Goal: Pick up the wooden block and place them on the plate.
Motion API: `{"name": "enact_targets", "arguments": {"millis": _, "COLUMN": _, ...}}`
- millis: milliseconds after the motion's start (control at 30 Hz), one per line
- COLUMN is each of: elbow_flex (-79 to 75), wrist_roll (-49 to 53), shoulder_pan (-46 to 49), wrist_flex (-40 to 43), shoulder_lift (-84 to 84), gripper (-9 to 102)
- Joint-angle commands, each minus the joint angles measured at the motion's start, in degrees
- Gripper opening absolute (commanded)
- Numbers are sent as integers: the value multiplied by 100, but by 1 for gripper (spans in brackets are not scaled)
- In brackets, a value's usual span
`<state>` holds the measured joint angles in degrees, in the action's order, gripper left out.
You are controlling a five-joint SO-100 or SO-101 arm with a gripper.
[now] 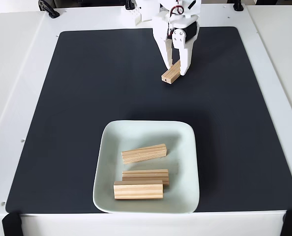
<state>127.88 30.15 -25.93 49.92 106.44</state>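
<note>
A pale mint-green square plate [185,137] sits on the black mat near the front of the fixed view. Three light wooden blocks lie in it: one angled in the middle [143,153], one below it [146,174] and one at the front [138,190], partly overlapping the second. Farther back, another wooden block [169,73] sits between the fingers of my white gripper [177,68], which is closed on it. The block's near end points toward the plate. Whether it rests on the mat or hangs just above it is unclear.
A black mat [77,98] covers most of the white table [18,98]. The arm's white base [136,12] stands at the back edge. Black clamps sit at the table's corners [11,223].
</note>
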Motion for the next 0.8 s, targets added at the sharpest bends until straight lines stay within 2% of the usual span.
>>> {"name": "enact_targets", "arguments": {"millis": 0, "elbow_flex": -308, "wrist_roll": -519, "shoulder_pan": 53, "wrist_flex": -202, "shoulder_lift": 905, "gripper": 0}}
{"name": "enact_targets", "arguments": {"millis": 100, "elbow_flex": -598, "wrist_roll": -1239, "shoulder_pan": 185, "wrist_flex": -642, "shoulder_lift": 1459, "gripper": 0}}
{"name": "enact_targets", "arguments": {"millis": 233, "elbow_flex": -1055, "wrist_roll": -1775, "shoulder_pan": 729, "wrist_flex": -879, "shoulder_lift": 1318, "gripper": 0}}
{"name": "enact_targets", "arguments": {"millis": 600, "elbow_flex": -3876, "wrist_roll": -2742, "shoulder_pan": 1731, "wrist_flex": -817, "shoulder_lift": -1441, "gripper": 0}}
{"name": "enact_targets", "arguments": {"millis": 767, "elbow_flex": -4799, "wrist_roll": -2751, "shoulder_pan": 1969, "wrist_flex": -817, "shoulder_lift": -2443, "gripper": 0}}
